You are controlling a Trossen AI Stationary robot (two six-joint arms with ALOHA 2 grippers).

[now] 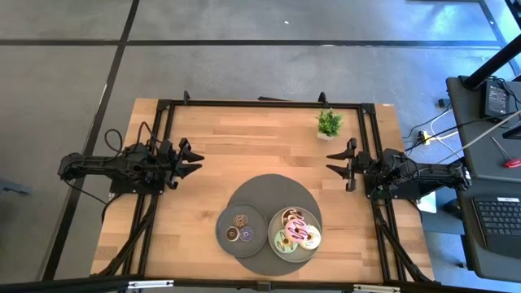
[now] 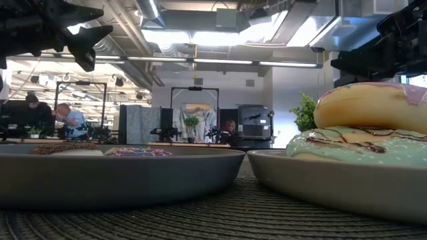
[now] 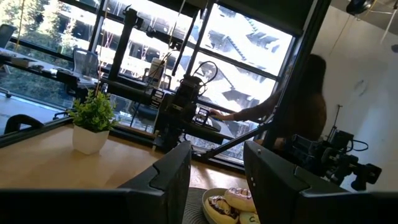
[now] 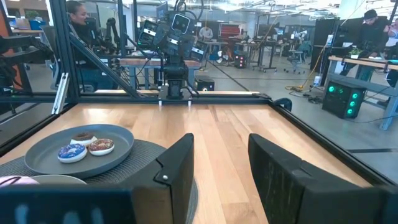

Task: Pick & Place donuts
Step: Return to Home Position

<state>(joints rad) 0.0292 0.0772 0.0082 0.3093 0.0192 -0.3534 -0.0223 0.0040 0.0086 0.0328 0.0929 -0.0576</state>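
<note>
Several larger iced donuts, pink, cream, green and brown, are piled on the right grey plate. In the low view a cream donut with pink icing lies on a green one. Three mini donuts sit on the left grey plate. My left gripper hangs open over the table's left side. My right gripper hangs open over the right side. Both stand above the wood, far of the plates, and hold nothing.
Both plates rest on a round dark woven mat near the table's near edge. A small potted plant stands toward the far right corner. A black frame rims the wooden table. People sit beyond the table.
</note>
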